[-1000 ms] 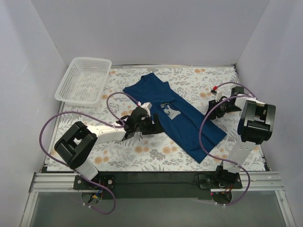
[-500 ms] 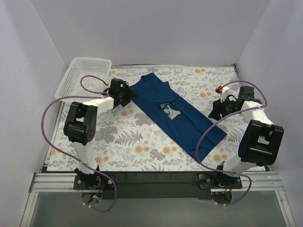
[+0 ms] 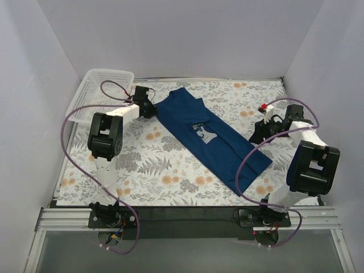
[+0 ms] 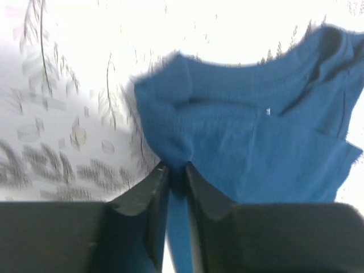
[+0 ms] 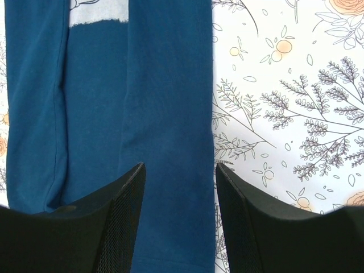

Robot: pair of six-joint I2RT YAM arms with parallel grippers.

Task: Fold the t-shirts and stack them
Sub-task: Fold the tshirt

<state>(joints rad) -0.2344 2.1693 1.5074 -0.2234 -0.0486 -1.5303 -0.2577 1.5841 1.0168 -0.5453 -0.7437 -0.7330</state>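
Both arms bolted at the near edge; floral-covered table [image 3: 170, 182] runs away from me.

Nearest item: t-shirt [image 3: 222, 151], dark blue, lying flat on the table as a long narrow strip. It runs on a diagonal, with the bottom end near and to the right and the neck end far and toward the left.

Right pincer [image 3: 257, 135]: at the right-hand long edge of the t-shirt, nearer the bottom end of the strip. Wrist view shows my two fingers [image 5: 122, 222] standing well apart, nothing gripped. Blue cloth fills the gap between them, and the cloth's edge falls just inside the right finger, with bare table beyond. Cannot tell whether the fingertips touch the cloth.

Print [image 3: 203, 132]: light grey patch on the chest, mid-strip, facing up. Only its lower edge shows at the top of the right wrist view.

Left pincer [image 3: 149, 109]: arm stretched far and to the left, at the t-shirt's far-left corner by the shoulder. Wrist view shows the fingers drawn narrow, with a ridge of blue cloth caught between them. Holding the t-shirt. The collar [image 4: 318, 62] lies beyond, up and right of the pinch.

Farthest: white mesh basket [image 3: 108, 71] in the far-left corner, just beyond the left pincer, apart from the t-shirt.
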